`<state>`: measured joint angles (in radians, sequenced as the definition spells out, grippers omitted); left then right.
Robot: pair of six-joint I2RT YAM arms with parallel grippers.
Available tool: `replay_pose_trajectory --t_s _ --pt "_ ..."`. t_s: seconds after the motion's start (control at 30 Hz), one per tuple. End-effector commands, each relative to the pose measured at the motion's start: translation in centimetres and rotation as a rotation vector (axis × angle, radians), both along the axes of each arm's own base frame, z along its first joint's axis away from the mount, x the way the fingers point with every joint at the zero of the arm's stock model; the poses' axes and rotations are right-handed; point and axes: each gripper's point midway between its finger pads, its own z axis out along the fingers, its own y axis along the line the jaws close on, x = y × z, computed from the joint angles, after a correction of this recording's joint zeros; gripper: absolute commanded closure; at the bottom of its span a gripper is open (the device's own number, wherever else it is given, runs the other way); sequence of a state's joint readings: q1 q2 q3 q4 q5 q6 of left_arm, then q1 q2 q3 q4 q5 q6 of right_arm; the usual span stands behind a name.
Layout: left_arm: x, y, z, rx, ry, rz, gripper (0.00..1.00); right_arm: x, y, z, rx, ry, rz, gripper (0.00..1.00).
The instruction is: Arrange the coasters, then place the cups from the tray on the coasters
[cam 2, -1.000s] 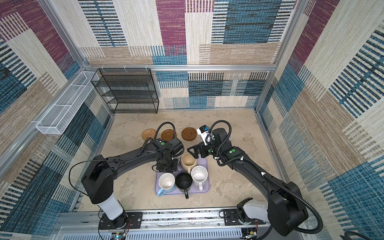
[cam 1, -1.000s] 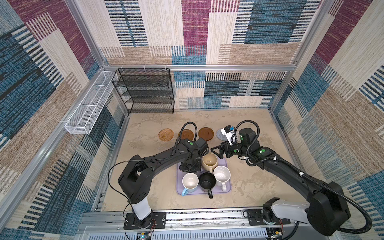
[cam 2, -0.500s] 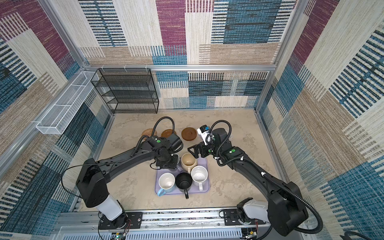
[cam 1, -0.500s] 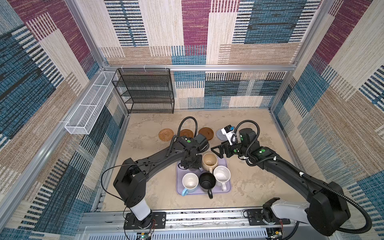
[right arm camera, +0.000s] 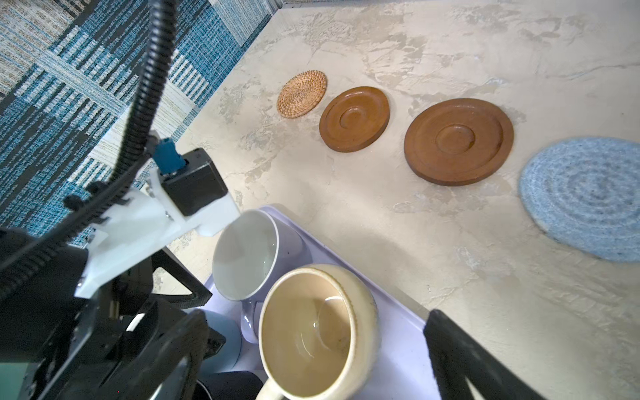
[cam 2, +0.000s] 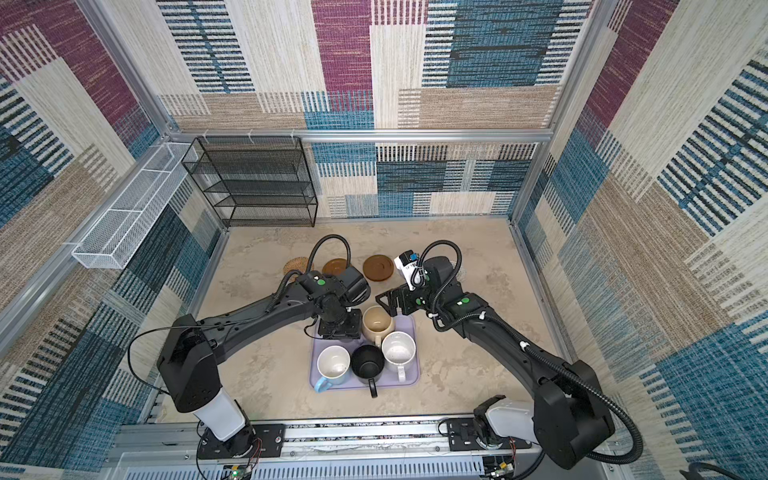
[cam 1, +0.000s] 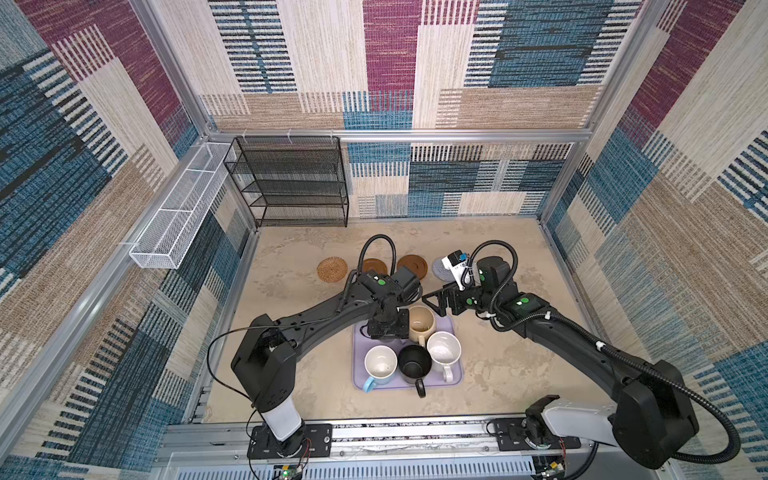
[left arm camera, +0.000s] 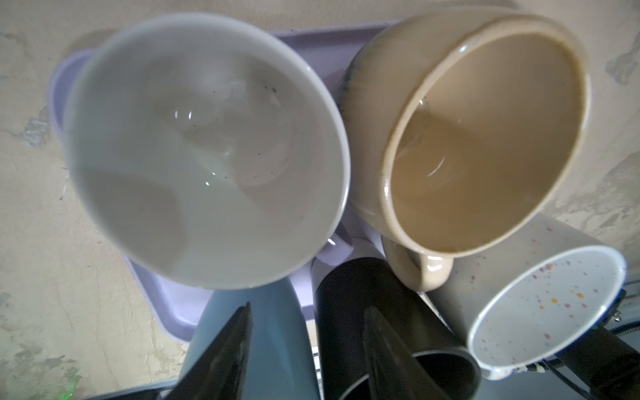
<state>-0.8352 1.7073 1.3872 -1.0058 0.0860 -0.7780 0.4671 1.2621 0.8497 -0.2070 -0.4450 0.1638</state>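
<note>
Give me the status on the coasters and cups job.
Done: four coasters lie in a row; a fifth isn't visible. In hand: the left claw, jaws apart, hovers over the lavender cup, gripping nothing. Left: all five cups sit on the tray.

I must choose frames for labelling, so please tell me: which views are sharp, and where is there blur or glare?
Left wrist view: the lavender mug is close and blurred at its rim, the fingers of the left gripper dark and unfocused, small glints inside the beige mug. Right wrist view: the rattan coaster sharp, the grey-blue coaster softer. Both top views: sharp, evenly lit, no strong glare.
</note>
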Motion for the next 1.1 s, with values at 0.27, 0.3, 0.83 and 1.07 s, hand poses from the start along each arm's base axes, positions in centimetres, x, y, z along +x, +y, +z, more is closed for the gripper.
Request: replay_pose_trajectory --t_s 0.27,0.3,0.83,1.07 --pt "0.6 0.6 -1.8 0.102 -0.029 0.088 0.48 0.4 0.0 0.9 0.008 -0.041 -0.007 0.00" --pt "0.6 0.6 -2.1 0.110 -0.023 0.088 0.49 0.4 0.0 0.9 0.009 -0.041 -0.008 0.00" --pt "0.6 1.3 -2.8 0.153 -0.037 0.097 0.74 0.7 -0.2 0.4 -0.008 -0.033 -0.027 0.00" --pt "0.4 2.2 -2.8 0.176 -0.044 0.100 0.79 0.7 -0.3 0.4 -0.010 -0.035 -0.030 0.00"
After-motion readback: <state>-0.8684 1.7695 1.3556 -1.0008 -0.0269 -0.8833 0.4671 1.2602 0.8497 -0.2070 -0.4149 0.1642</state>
